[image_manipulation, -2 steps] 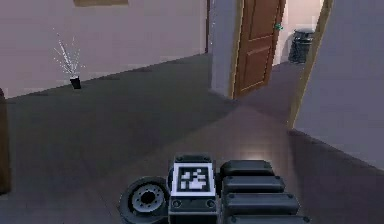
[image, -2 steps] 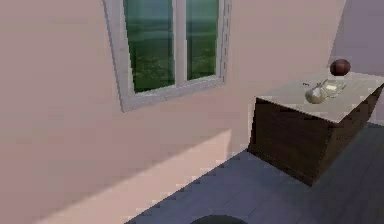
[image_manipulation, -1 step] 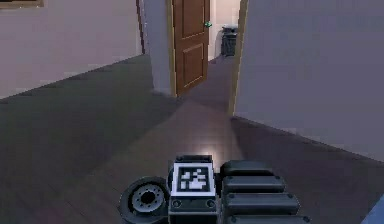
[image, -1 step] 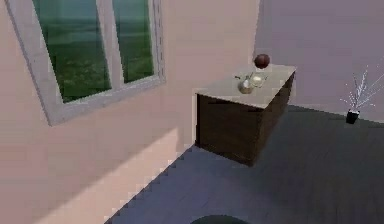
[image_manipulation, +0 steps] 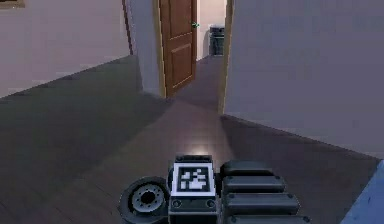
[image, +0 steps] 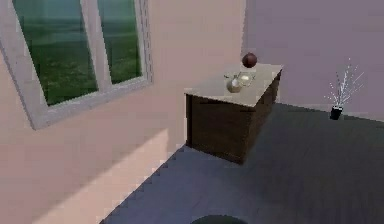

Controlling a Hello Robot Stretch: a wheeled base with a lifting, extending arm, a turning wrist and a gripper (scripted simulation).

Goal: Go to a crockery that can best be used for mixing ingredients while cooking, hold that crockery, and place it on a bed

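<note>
A dark wooden cabinet [image: 232, 122] with a pale top stands against the pink wall in the forward view. On its top sit a dark red ball [image: 250, 60] and a small pale rounded thing [image: 236, 85], perhaps a bowl, with a thin light item beside it. At the bottom of the arm side view the arm lies drawn in, with a white marker square [image_manipulation: 195, 180] and the gripper's dark round body [image_manipulation: 148, 198] left of it over dark floor. Its far end is not clear, so I cannot tell whether it holds anything.
A large window [image: 75, 50] fills the pink wall at the forward view's left. A spiky pale plant [image: 341, 95] in a dark pot stands by the back wall. In the arm side view, a brown door [image_manipulation: 180, 45] stands open onto a room with a dark stove [image_manipulation: 217, 40].
</note>
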